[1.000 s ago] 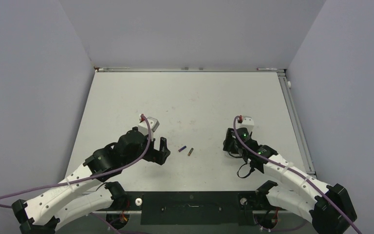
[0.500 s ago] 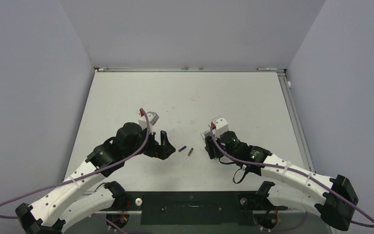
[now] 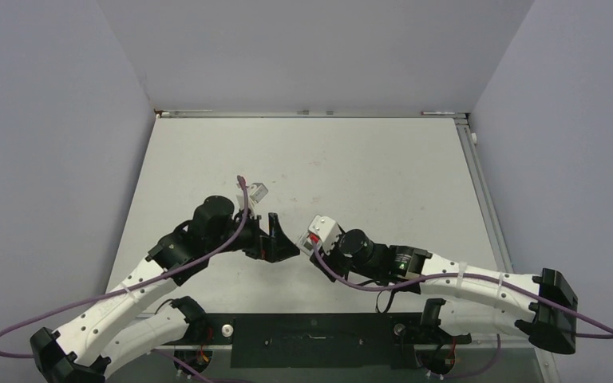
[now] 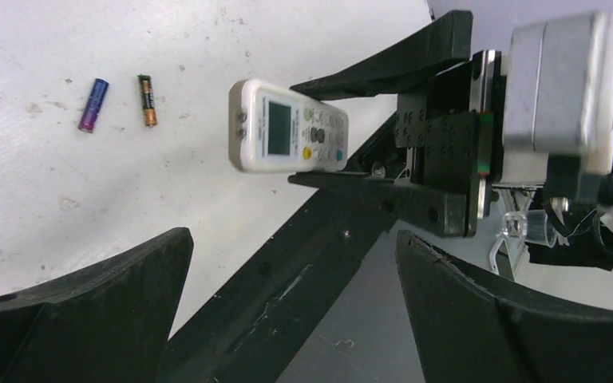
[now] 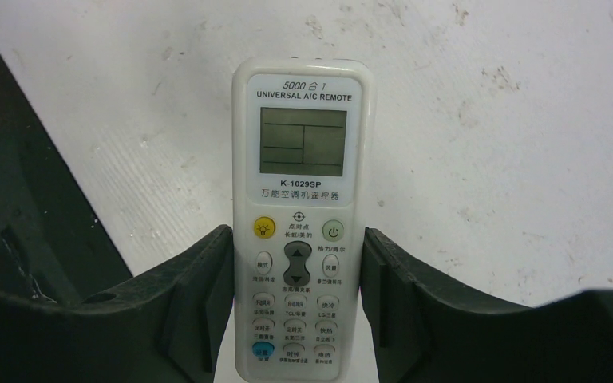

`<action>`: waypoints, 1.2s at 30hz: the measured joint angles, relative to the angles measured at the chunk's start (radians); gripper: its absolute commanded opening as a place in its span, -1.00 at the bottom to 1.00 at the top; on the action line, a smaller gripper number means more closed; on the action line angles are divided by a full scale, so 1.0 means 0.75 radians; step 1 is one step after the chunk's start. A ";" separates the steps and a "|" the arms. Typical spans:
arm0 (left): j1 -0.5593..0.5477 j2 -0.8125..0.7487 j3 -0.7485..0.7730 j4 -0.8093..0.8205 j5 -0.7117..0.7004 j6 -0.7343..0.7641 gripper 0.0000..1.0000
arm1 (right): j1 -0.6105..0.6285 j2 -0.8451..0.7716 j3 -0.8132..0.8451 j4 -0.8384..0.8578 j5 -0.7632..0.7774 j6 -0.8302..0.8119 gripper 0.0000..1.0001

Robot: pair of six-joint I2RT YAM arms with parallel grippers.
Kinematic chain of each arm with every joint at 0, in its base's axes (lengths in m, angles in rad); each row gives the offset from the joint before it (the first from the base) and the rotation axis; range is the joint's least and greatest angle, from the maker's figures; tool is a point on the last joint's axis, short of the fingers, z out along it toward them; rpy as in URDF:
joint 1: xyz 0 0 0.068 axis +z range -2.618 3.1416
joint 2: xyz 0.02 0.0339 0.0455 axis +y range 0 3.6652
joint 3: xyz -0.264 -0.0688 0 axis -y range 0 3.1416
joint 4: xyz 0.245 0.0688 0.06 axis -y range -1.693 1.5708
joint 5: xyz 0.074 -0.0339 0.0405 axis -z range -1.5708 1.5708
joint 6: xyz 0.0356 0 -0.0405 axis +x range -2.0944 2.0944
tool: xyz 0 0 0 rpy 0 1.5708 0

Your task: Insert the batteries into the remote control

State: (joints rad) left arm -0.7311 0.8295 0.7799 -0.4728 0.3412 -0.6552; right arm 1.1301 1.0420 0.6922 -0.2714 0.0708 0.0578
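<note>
Your right tool (image 5: 295, 239) is clamping the remote (image 5: 299, 159) ahead of the gaping, empty left tool (image 4: 291, 239). You're next needing its back exposed.

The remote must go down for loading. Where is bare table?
Bare: the far table up to the back rail, and the stretch from the right gripper to the right edge. Crowded: centre, where left gripper, remote control and batteries meet.

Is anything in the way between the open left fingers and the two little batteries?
Nothing visible. The purple battery and gold battery lie on bare table ahead of the left fingers. The remote, held by the right fingers, is just beside them, not between.
</note>
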 measured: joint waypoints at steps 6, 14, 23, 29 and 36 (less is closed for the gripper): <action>0.000 0.000 -0.031 0.022 0.089 -0.055 0.81 | 0.116 0.037 0.040 0.003 -0.012 -0.090 -0.83; 0.001 -0.031 -0.106 0.029 0.153 -0.108 0.76 | 0.241 0.045 0.071 0.008 -0.009 -0.150 -0.83; 0.002 -0.079 -0.192 0.110 0.243 -0.200 0.55 | 0.334 0.033 0.078 0.012 0.031 -0.179 -0.83; 0.002 -0.096 -0.230 0.174 0.308 -0.265 0.41 | 0.373 -0.025 0.078 0.015 0.064 -0.190 -0.83; 0.009 -0.114 -0.318 0.285 0.390 -0.361 0.12 | 0.407 -0.053 0.076 0.041 0.076 -0.202 -0.83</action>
State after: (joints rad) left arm -0.7242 0.7437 0.5415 -0.2592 0.6334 -0.9257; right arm 1.4357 1.0019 0.7494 -0.2405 0.1276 -0.0937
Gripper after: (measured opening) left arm 0.607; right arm 0.520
